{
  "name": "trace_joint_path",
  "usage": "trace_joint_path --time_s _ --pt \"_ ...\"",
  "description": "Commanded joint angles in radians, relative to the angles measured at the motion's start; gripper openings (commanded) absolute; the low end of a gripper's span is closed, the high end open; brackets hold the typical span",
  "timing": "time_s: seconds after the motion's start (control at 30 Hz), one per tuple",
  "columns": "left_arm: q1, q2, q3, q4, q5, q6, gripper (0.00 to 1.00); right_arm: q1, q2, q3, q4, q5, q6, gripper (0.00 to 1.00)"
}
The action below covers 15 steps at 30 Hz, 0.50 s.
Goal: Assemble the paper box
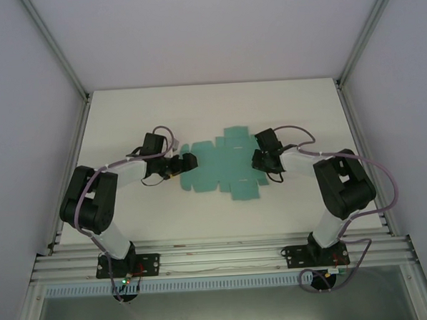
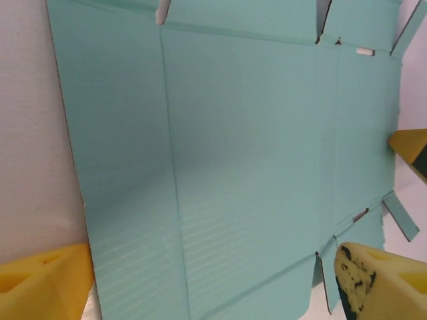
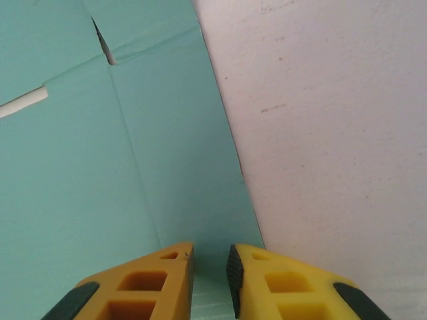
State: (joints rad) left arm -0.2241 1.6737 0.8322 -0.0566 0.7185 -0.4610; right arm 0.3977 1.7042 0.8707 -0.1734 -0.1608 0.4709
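The paper box (image 1: 224,166) is a flat teal-green die-cut sheet with flaps and creases, lying in the middle of the white table. My left gripper (image 1: 187,161) is at the sheet's left end. In the left wrist view the left gripper (image 2: 207,293) stands open, its yellow fingers wide apart over the flat sheet (image 2: 247,153). My right gripper (image 1: 258,160) is at the sheet's right end. In the right wrist view the right gripper (image 3: 210,257) hangs over the sheet's (image 3: 80,167) edge panel, jaws a narrow gap apart with nothing pinched between them.
The bare white table (image 1: 196,111) lies behind the sheet, and more of the table (image 3: 333,133) shows just beyond the sheet's right edge. Metal frame posts (image 1: 57,46) and pale walls close in the back and both sides.
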Motion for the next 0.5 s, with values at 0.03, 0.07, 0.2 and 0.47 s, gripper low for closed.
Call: trace_joint_path --time_s 0.03,0.07,0.2,0.47 --pt "-0.007 -0.035 -0.021 0.12 0.101 -0.046 0.9 -0.015 0.097 -0.085 -0.141 -0.001 -0.009 0.23" --pt "-0.006 -0.051 -0.03 0.138 0.104 -0.052 0.9 -0.016 0.097 -0.088 -0.137 -0.003 -0.01 0.23" --pt "-0.003 -0.116 -0.081 0.253 0.118 -0.085 0.89 -0.018 0.091 -0.101 -0.115 -0.01 -0.021 0.22" --pt "-0.004 -0.078 -0.055 0.172 0.005 -0.059 0.86 -0.024 0.058 -0.134 -0.054 -0.057 -0.034 0.22"
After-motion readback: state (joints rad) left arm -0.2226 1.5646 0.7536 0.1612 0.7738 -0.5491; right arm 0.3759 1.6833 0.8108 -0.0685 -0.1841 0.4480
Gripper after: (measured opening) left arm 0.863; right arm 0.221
